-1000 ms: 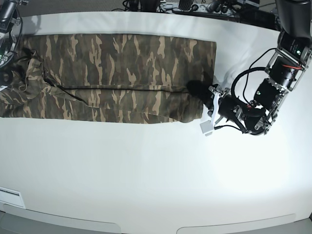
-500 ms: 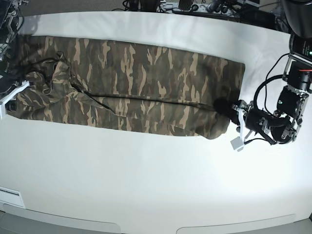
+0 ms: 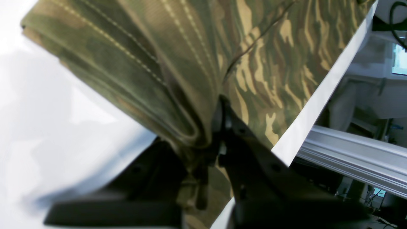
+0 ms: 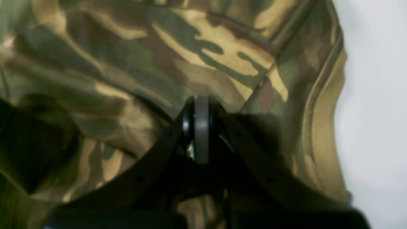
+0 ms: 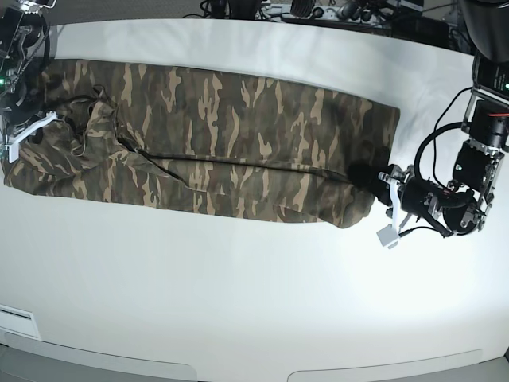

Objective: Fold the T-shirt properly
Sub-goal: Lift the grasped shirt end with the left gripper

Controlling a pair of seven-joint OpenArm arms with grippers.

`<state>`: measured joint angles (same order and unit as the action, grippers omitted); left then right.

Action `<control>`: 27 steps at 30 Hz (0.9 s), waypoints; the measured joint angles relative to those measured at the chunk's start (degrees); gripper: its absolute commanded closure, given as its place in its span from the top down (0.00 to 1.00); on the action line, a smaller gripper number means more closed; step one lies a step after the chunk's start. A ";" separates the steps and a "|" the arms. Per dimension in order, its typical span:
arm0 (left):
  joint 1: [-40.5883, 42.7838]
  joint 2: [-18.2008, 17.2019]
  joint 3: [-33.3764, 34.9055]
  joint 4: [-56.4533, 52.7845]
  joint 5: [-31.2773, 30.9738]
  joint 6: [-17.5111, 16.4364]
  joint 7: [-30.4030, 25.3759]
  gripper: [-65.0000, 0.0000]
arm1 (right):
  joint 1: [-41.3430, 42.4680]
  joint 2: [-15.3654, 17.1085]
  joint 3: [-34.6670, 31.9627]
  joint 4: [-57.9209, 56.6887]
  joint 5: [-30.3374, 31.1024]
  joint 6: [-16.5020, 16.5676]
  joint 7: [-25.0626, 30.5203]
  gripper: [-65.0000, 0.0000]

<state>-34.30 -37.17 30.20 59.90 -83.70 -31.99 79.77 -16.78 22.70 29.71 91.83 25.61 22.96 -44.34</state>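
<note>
Already the T-shirt (image 5: 215,143) lies as a long band across the far half of the desk (image 5: 238,294), so the cross folds are left. Both grippers, left (image 3: 210,140) and right (image 4: 201,127), have their fingers pinched on its ends. No containers are visible.

Since a second ago I see the T-shirt (image 5: 215,143) dragged along the tabletop (image 5: 254,294) toward the left arm's side, its hem end now nearer that edge. The left gripper (image 5: 380,177) has moved outward with the hem. The right gripper (image 5: 24,127) has come in over the collar end, and its fingers (image 4: 201,127) have closed together.
</note>
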 measured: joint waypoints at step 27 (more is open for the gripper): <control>-1.68 7.54 0.00 24.87 0.13 1.11 0.92 0.00 | 0.72 -3.82 0.55 -1.09 -0.04 -0.68 1.90 0.00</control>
<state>-35.99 -29.63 30.20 84.77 -83.57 -30.87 80.68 -16.05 18.87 30.26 90.74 25.56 22.28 -42.44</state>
